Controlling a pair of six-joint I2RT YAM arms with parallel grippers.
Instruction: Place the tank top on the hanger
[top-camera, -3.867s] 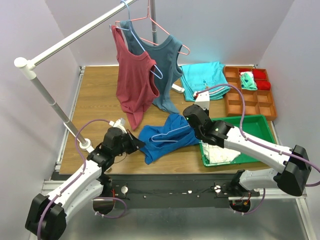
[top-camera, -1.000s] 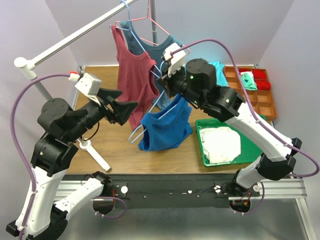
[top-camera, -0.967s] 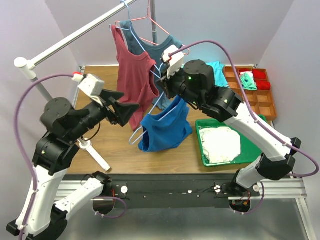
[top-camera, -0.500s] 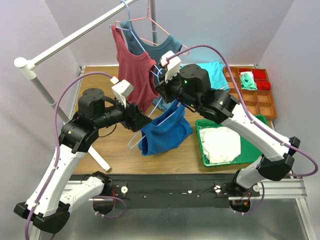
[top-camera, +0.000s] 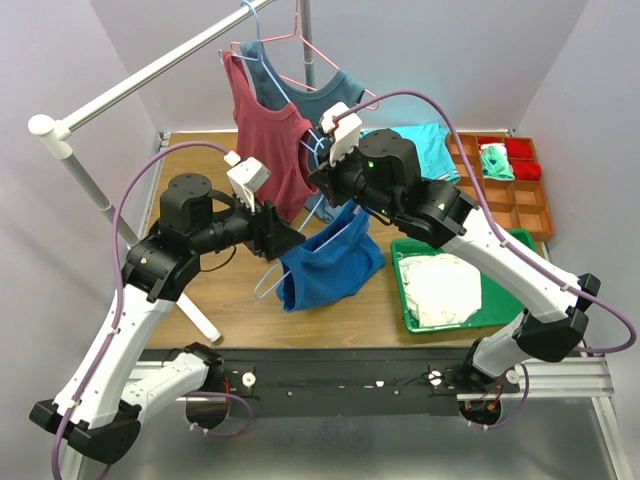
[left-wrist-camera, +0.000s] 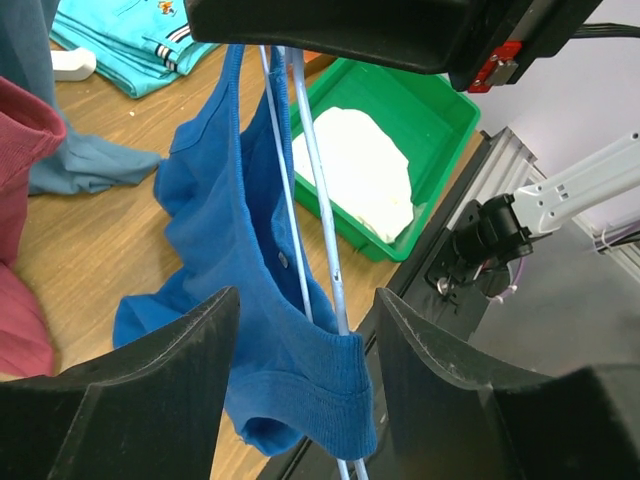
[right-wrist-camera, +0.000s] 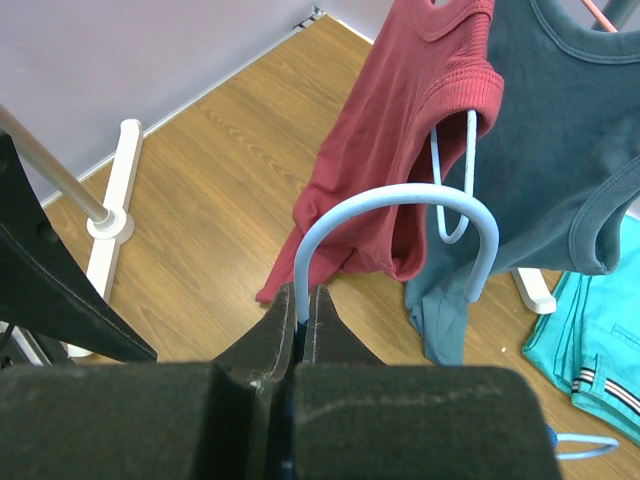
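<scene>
The royal-blue tank top (top-camera: 332, 262) hangs above the table, draped on the light-blue wire hanger (top-camera: 264, 286). My right gripper (top-camera: 325, 185) is shut on the hanger's neck just below the curved hook (right-wrist-camera: 400, 195), with the jaws pinching the wire (right-wrist-camera: 300, 297). My left gripper (top-camera: 285, 237) is at the top's left edge. In the left wrist view its fingers (left-wrist-camera: 160, 380) stand open on either side of a bunched strap of the tank top (left-wrist-camera: 300, 380) and the hanger's wires (left-wrist-camera: 318, 220), with a gap on each side.
A maroon top (top-camera: 265, 150) and a teal-grey top (top-camera: 340, 105) hang on the white rail (top-camera: 150, 72) behind. The rail's foot (top-camera: 190, 312) stands front left. A green bin (top-camera: 520, 258) with white cloth, folded teal clothes (top-camera: 432, 140) and an orange tray (top-camera: 520, 205) lie right.
The right gripper has lifted the hanger and blue top off the table. Over the last second the left arm swung down and right to the top's left edge, its jaws narrowing.
</scene>
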